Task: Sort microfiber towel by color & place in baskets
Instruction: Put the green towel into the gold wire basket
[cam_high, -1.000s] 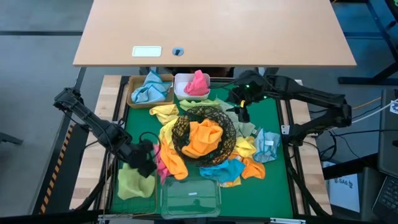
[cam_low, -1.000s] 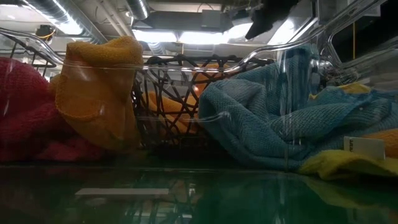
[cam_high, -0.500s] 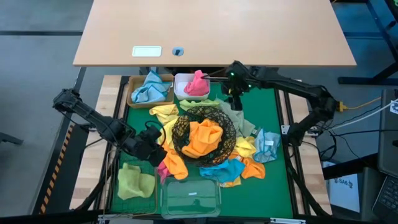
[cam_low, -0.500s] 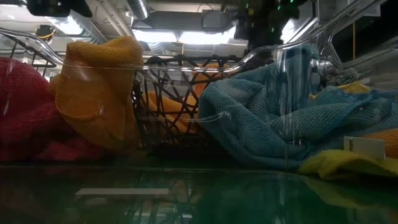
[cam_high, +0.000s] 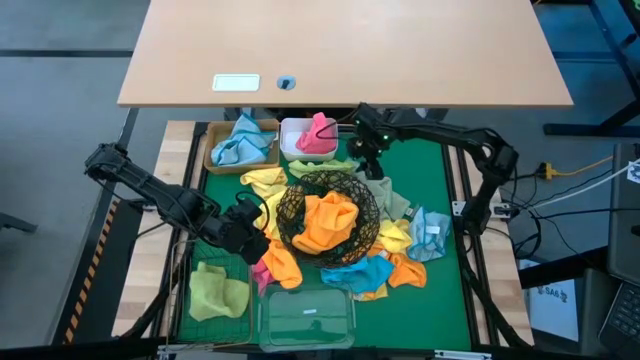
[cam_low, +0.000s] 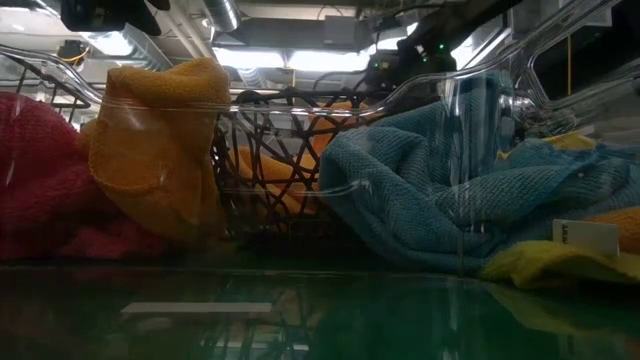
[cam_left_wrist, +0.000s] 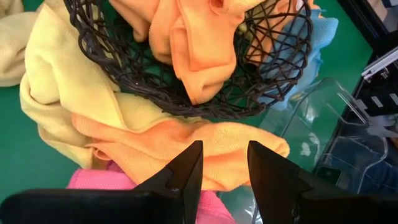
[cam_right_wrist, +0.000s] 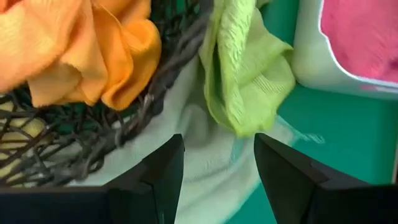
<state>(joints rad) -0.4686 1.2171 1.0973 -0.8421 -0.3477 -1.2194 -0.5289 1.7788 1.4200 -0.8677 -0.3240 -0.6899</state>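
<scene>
A pile of microfiber towels, yellow, orange, blue, pink and green, lies around the black wire bowl (cam_high: 328, 215), which holds an orange towel (cam_high: 330, 222). My left gripper (cam_high: 245, 225) hovers open at the bowl's left side, over an orange towel (cam_left_wrist: 186, 134) and a pink one (cam_left_wrist: 93, 180). My right gripper (cam_high: 368, 165) hovers open just beyond the bowl's far rim, over a light green towel (cam_right_wrist: 245, 74) that lies on a pale towel (cam_right_wrist: 199, 155), next to the white tub (cam_high: 308, 138).
The tan tray (cam_high: 240, 145) at the far left holds a blue towel. The white tub holds a pink towel (cam_right_wrist: 360, 31). A green mesh basket (cam_high: 218, 290) with a light green towel and a clear box (cam_high: 307, 315) stand at the near edge.
My right gripper has come down and gone toward the table's left, from right of the pile to just over the light green towel by the white tub. My left gripper has gone from the green mesh basket toward the black bowl and has turned about.
</scene>
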